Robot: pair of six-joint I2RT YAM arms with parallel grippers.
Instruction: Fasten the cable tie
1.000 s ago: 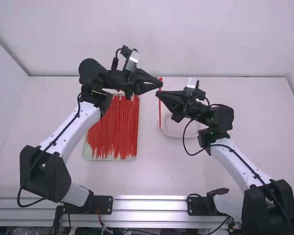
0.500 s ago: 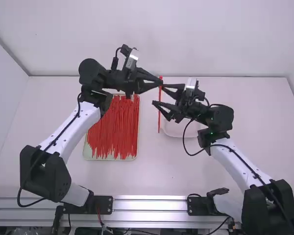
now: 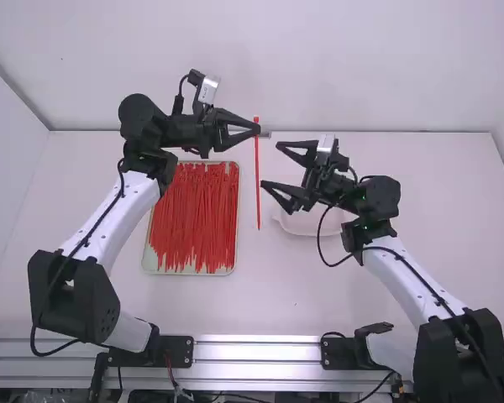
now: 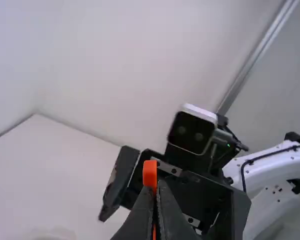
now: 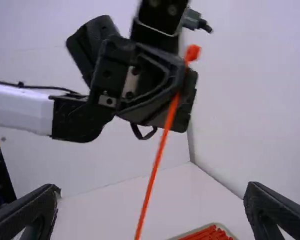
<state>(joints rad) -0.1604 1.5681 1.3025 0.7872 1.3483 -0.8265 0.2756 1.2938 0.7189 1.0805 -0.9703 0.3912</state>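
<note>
The high view takes in the whole layout: the left hand (image 3: pixel 254 128) is raised over the far part of the desk (image 3: pixel 84 168), pinching the head of one red cable tie (image 3: pixel 257 176). The right hand (image 3: pixel 270 165) sits just beside the strap, fingers spread wide, one on the far side of it and one on the near side, touching nothing.

The left wrist view adds the grip itself – the two fingers (image 4: pixel 142 210) are pressed together on the strap, with the orange-red head (image 4: pixel 149 172) standing just above their tips and the other arm's camera block (image 4: pixel 195 131) close behind.

The right wrist view shows its own fingers (image 5: pixel 27 207) far apart at either side and the tie crossing the gap between them. It also shows the left hand from the front, clamped just under the head.

Counted, there are two arms and two hands, with one tie held in the air. One tray (image 3: pixel 228 270) carries a heap of loose ties (image 3: pixel 193 218), too many to number, and there is one white dish (image 3: pixel 298 225).

The tie's long axis runs vertical in the high view, head up, tail pointing down toward the desk. The tail ends between the tray and the dish – whether it touches the surface cannot be told.
</note>
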